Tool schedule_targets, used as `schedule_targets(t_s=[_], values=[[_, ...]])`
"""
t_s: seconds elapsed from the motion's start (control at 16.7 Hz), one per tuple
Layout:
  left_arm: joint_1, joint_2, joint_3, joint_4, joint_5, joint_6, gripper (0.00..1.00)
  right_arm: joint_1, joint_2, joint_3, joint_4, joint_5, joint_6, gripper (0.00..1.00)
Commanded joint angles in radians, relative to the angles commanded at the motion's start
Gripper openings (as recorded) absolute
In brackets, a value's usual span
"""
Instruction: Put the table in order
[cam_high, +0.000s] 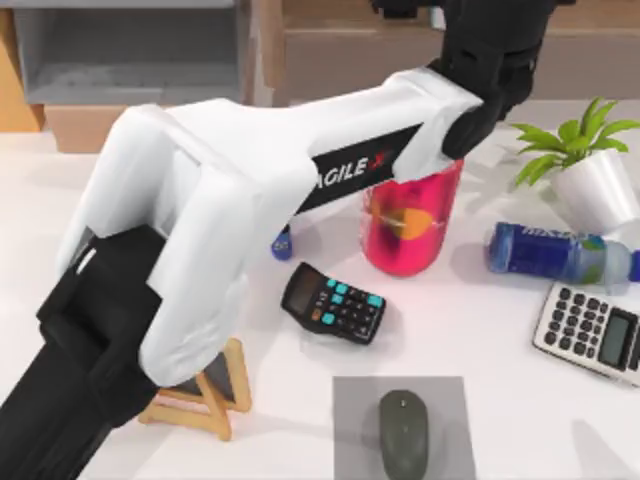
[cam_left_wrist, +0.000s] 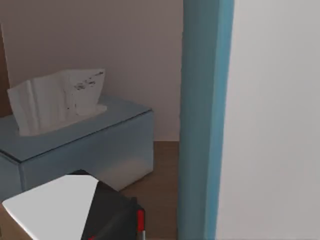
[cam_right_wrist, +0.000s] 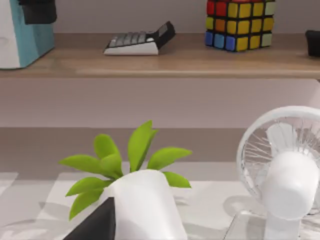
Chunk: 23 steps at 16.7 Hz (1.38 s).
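The table is spread under the whole scene and carries a black calculator, a red bottle, a blue bottle, a potted plant and a mouse on a grey pad. The left arm is stretched over the table toward the back. Whether the grippers are open or closed cannot be told. A tissue box is seen by the left wrist camera.

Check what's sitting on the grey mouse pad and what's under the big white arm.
A dark grey mouse lies on the pad. Under the arm, a small wooden easel and something blue poke out on the table; whatever else is beneath is covered.
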Motion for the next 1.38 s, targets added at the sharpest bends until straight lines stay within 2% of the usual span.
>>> schedule_targets(t_s=[0.54, 1.14, 1.38], values=[[0.0, 0.0, 0.0, 0.0, 0.0, 0.0, 0.02, 0.0, 0.0, 0.0, 0.0, 0.0, 0.0, 1.0], [-0.004, -0.004, -0.002, 0.001, -0.001, 0.001, 0.0, 0.0, 0.0, 0.0, 0.0, 0.0, 0.0, 1.0], [-0.025, -0.068, -0.086, 0.03, -0.021, 0.003, 0.0, 0.0, 0.0, 0.0, 0.0, 0.0, 0.0, 1.0]])
